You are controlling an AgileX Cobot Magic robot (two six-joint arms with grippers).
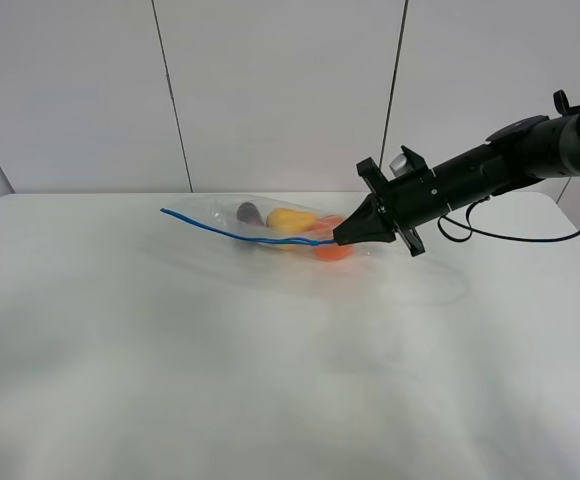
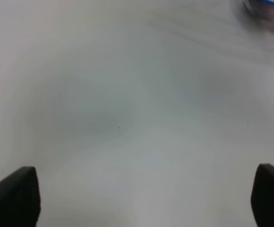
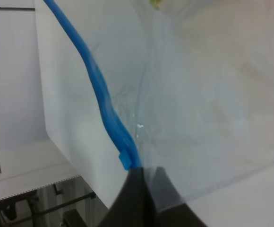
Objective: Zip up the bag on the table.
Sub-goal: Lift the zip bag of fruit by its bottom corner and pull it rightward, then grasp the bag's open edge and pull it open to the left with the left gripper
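Observation:
The clear bag [image 1: 220, 222] lies at the back middle of the white table [image 1: 270, 380]. Its blue zipper strip [image 1: 240, 236] runs along the front edge. A purple eggplant [image 1: 247, 212], a yellow pear [image 1: 290, 220] and an orange [image 1: 332, 251] show through it. My right gripper [image 1: 341, 238] is shut on the right end of the zipper strip; the right wrist view shows the pinched strip [image 3: 104, 104] and the gripper [image 3: 144, 189]. My left gripper [image 2: 146, 198] is open over bare table, with a bag corner [image 2: 267, 7] far off. The exterior view does not show it.
The right arm [image 1: 490, 165] reaches in from the right above the table's back edge. A grey panelled wall [image 1: 270, 90] stands behind the table. Wide bare tabletop [image 2: 127, 118] lies in front of the bag.

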